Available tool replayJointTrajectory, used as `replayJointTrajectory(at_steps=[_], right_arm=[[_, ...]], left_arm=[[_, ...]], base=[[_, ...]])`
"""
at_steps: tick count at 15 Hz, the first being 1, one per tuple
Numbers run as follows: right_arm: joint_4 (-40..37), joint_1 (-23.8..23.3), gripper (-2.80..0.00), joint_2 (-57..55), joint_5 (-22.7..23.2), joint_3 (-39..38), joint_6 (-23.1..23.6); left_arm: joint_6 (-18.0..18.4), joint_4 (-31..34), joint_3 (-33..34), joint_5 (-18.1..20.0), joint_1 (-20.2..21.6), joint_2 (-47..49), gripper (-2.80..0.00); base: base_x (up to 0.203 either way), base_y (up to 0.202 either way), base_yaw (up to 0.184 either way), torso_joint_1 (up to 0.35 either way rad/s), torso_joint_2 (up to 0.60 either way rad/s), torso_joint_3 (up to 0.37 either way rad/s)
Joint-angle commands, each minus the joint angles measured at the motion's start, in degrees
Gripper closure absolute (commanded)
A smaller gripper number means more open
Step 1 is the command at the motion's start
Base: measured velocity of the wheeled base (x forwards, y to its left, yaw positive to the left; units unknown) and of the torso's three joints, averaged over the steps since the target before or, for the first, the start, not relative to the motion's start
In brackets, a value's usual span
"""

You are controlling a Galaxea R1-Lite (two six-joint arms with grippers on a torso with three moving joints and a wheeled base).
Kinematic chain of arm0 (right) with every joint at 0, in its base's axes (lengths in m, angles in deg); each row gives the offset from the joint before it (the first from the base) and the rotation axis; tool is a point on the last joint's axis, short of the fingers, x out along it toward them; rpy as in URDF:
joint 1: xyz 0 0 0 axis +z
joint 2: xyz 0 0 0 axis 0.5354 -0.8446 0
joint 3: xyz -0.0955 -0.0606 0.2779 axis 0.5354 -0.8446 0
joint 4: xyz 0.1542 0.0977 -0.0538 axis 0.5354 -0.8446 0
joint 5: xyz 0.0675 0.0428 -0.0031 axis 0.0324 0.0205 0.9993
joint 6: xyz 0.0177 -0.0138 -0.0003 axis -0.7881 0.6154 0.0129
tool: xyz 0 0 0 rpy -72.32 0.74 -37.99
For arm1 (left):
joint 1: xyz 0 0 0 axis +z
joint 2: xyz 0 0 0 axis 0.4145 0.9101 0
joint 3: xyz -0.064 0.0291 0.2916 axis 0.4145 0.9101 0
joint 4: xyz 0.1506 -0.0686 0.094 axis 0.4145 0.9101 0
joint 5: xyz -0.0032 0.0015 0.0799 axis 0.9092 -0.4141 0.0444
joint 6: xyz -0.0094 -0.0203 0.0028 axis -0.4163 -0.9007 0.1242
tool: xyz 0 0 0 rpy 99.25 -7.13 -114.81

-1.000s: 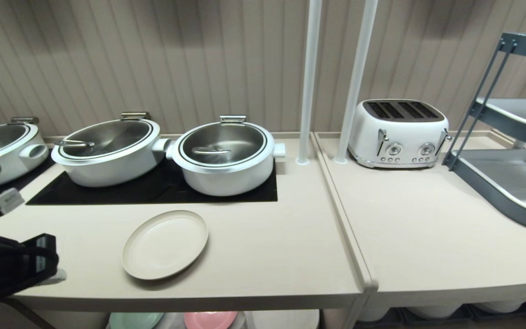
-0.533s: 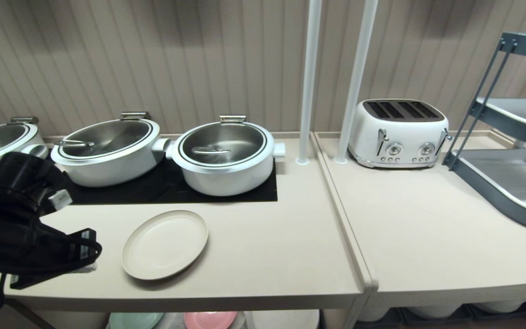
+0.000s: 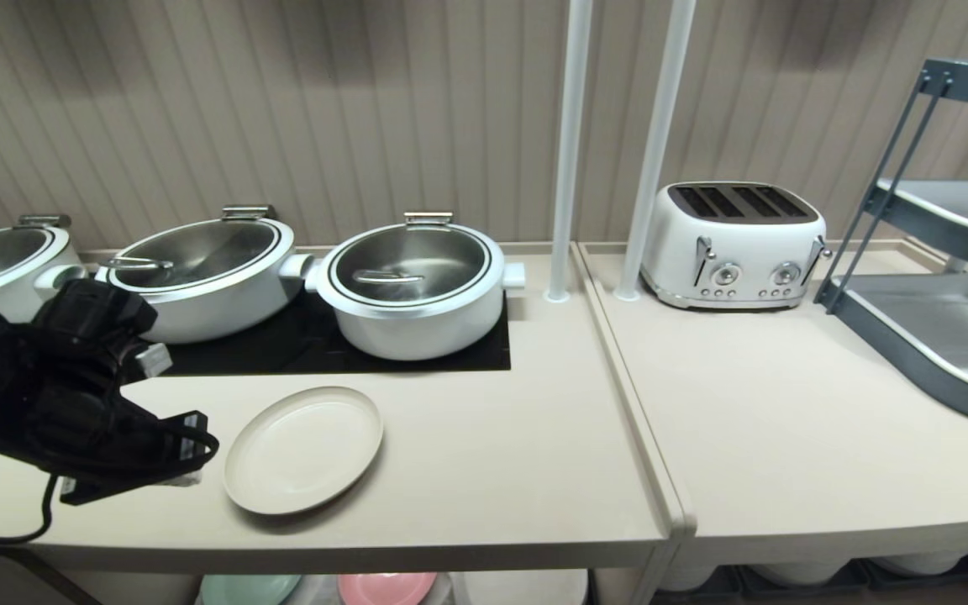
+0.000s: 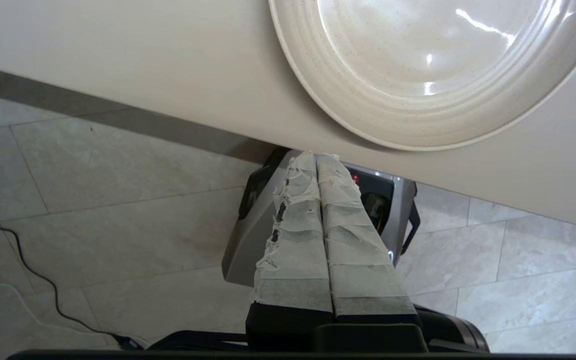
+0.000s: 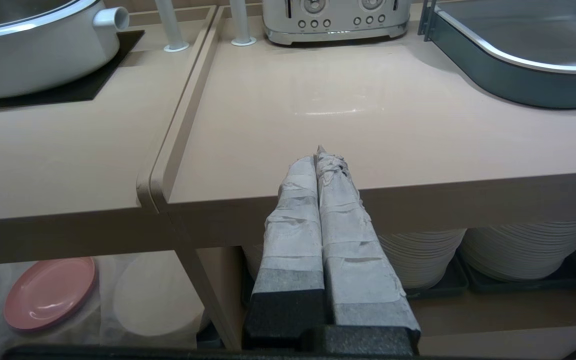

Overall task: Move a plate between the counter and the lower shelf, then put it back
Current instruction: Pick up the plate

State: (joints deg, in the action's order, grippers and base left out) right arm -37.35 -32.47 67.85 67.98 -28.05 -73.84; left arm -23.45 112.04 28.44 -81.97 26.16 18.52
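Small round glossy cream-beige plate (image 3: 303, 449) flat on the long beige counter (image 3: 484, 470), near its front edge, in front of the inset black glass cooktop panel (image 3: 299, 349). Empty, touched by nothing.

From the head view only: three white pots with steel lids in a row along the counter's back, the nearest (image 3: 413, 286) behind the plate; two white poles (image 3: 568, 151) at the raised lip on the counter's right end; past it, a white four-slot toaster (image 3: 734, 244) and a dark-grey tiered tray stand (image 3: 938, 336) on the neighbouring plain worktop.

From the left wrist view only: plate's ringed rim (image 4: 433, 75) close up, pale tiled floor (image 4: 93, 200) below the counter's front edge, a thin black cable (image 4: 33, 275) lying there.

From the right wrist view only: lower shelf (image 5: 133, 300) under the counter, draped in white cloth, with a pink plate (image 5: 50, 292) and a mint-green rim beside it; tall white plate stacks (image 5: 518, 250) in dark trays in the next bay.

Left gripper (image 4: 313, 160) clenched, tape-wrapped fingers (image 4: 298, 225) pressed together, holding nothing; poised over the counter's front edge, just left of the plate, apart from it. In the head view, seen as a black wrist mass (image 3: 144, 470) with fingers barely visible.

Right gripper (image 5: 320, 155) likewise clenched and empty, in front of the plain worktop's front edge, out of the head view.
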Motion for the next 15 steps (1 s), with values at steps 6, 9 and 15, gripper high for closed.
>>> replayJointTrajectory(at_steps=[6,9,15], right_arm=[[0.02,0.01,0.00,0.00,-0.01,0.00,-0.01],[0.02,0.01,0.00,0.00,-0.01,0.00,-0.01],[0.02,0.01,0.00,0.00,-0.01,0.00,-0.01]], left_arm=[[-0.12,-0.07,-0.77,3.05,-0.45,2.49,0.00],[-0.12,-0.07,-0.68,3.16,-0.09,3.21,-2.80],[-0.12,-0.19,-1.15,3.07,0.02,2.86,-2.80]], base=[[0.000,0.000,0.000,0.000,0.00,0.000],[0.000,0.000,0.000,0.000,0.00,0.000],[0.000,0.000,0.000,0.000,0.00,0.000]])
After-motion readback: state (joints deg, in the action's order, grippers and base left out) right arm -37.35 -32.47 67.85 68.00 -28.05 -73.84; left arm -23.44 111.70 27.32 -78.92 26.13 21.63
